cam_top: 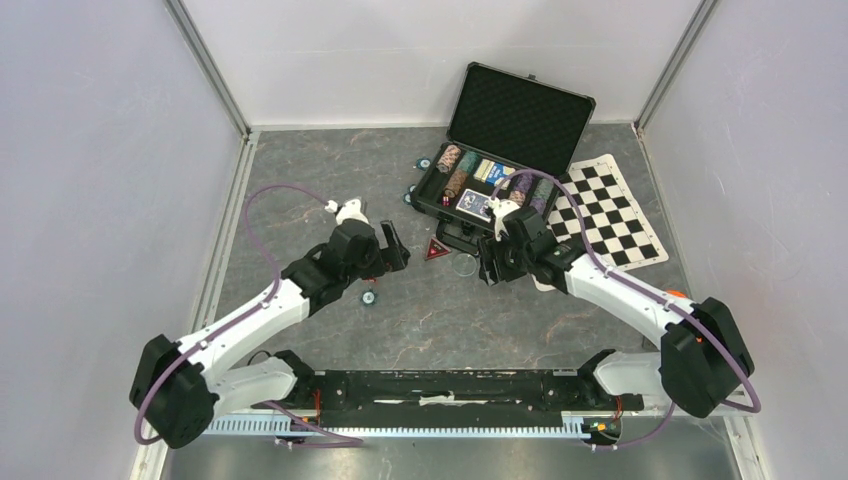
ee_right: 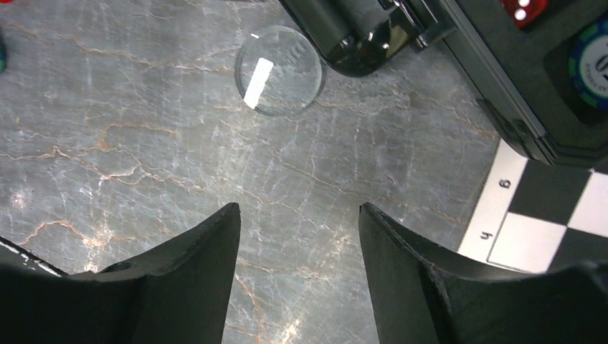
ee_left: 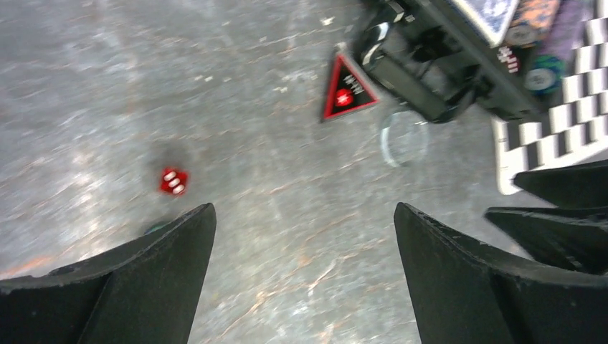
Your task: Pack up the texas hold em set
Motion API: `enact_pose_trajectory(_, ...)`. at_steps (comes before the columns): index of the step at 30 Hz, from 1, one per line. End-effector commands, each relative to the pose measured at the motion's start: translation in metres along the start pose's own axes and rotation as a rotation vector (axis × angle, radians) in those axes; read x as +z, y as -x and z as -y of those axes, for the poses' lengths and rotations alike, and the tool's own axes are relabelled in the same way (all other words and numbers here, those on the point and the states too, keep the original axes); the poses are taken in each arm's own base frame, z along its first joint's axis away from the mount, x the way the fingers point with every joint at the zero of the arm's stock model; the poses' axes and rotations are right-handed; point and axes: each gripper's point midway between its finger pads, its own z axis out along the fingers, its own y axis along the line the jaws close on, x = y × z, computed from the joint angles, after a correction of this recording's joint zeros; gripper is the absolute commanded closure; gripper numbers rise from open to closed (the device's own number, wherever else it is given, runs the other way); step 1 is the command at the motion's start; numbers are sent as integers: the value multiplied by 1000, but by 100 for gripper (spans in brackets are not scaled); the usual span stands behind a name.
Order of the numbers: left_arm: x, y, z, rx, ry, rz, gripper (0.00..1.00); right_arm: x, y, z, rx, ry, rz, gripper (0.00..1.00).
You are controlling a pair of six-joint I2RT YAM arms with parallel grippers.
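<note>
The black case [cam_top: 455,225] lies open at the back, its foam lid [cam_top: 520,112] up, with striped chips [cam_top: 452,170] and a blue card deck [cam_top: 472,203] inside. On the floor in front of the case lie a red triangular marker [cam_top: 436,249] [ee_left: 345,89] and a clear disc [cam_top: 463,265] [ee_right: 278,70]. A red die [ee_left: 173,180] rests by my left gripper [ee_left: 305,215] [cam_top: 393,248], which is open and empty. My right gripper [ee_right: 300,211] [cam_top: 490,268] hovers open over bare floor just right of the disc. Another die [ee_right: 523,8] sits in the case.
A black-and-white checkered mat [cam_top: 610,215] [ee_right: 552,229] lies right of the case, partly under it. Loose chips lie by the case's left side [cam_top: 424,163] and beside the left arm [cam_top: 369,297]. The case handle [ee_right: 358,36] juts toward the disc. Walls enclose the floor.
</note>
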Motion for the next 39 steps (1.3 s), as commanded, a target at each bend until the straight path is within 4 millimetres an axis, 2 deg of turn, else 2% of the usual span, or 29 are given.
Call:
enact_pose_trajectory(1, -28, -9, -56, 120, 295, 0, 0, 1, 19, -13, -30, 77, 130, 32)
enact_pose_trajectory(5, -32, -29, -67, 104, 309, -28, 0, -10, 50, 2, -32, -5, 319, 25)
enact_pose_trajectory(8, -33, -40, -70, 119, 304, -55, 0, -19, 76, 2, -51, 4, 514, 10)
enact_pose_trajectory(9, -33, -43, -71, 125, 304, -65, 0, -20, 77, 2, -52, 13, 577, 3)
enact_pose_trajectory(11, -35, -50, -73, 135, 314, -85, 0, -24, 84, 13, 34, -13, 728, 2)
enact_pose_trajectory(13, -37, -56, -75, 139, 315, -96, 0, -25, 82, 21, 99, -25, 822, 2)
enact_pose_trajectory(15, -40, -59, -76, 138, 307, -96, 0, -41, 91, 2, 51, 90, 966, 2)
enact_pose_trajectory(16, -41, -60, -76, 135, 299, -94, 0, -60, 98, -5, 44, 147, 1086, 2)
enact_pose_trajectory(17, -43, -61, -77, 132, 291, -89, 0, -66, 95, -6, 48, 166, 1139, 2)
enact_pose_trajectory(18, -44, -61, -78, 130, 286, -84, 0, -68, 100, -12, 29, 193, 1166, 2)
enact_pose_trajectory(21, -49, -61, -79, 123, 265, -68, 0, -37, 112, -33, -96, 201, 1097, 2)
enact_pose_trajectory(23, -51, -62, -81, 123, 263, -67, 0, -44, 109, -47, -143, 239, 1184, 2)
enact_pose_trajectory(24, -52, -63, -82, 124, 263, -69, 0, -60, 111, -53, -159, 278, 1268, 2)
enact_pose_trajectory(25, -53, -63, -83, 125, 262, -71, 0, -67, 102, -72, -294, 359, 1307, 2)
enact_pose_trajectory(26, -54, -64, -83, 125, 262, -74, 0, -73, 92, -98, -509, 451, 1339, 2)
enact_pose_trajectory(27, -55, -65, -84, 126, 261, -78, 0, -65, 74, -130, -737, 603, 1292, 2)
enact_pose_trajectory(28, -56, -66, -84, 128, 262, -83, 0, -55, 65, -153, -922, 724, 1243, 2)
enact_pose_trajectory(29, -56, -67, -85, 130, 264, -91, 0, -33, 59, -166, -978, 819, 1113, 2)
enact_pose_trajectory(30, -57, -68, -86, 134, 268, -98, 0, -13, 67, -165, -908, 792, 1015, 2)
enact_pose_trajectory(31, -58, -70, -88, 138, 273, -105, 0, 6, 82, -155, -797, 681, 950, 2)
enact_pose_trajectory(32, -58, -71, -89, 141, 277, -110, 0, 13, 87, -150, -781, 612, 936, 2)
enact_pose_trajectory(36, -54, -76, -94, 146, 312, -133, 0, 19, 65, -163, -1047, 597, 960, 2)
enact_pose_trajectory(39, -48, -81, -97, 169, 344, -166, 0, 39, 50, -174, -1102, 683, 854, 2)
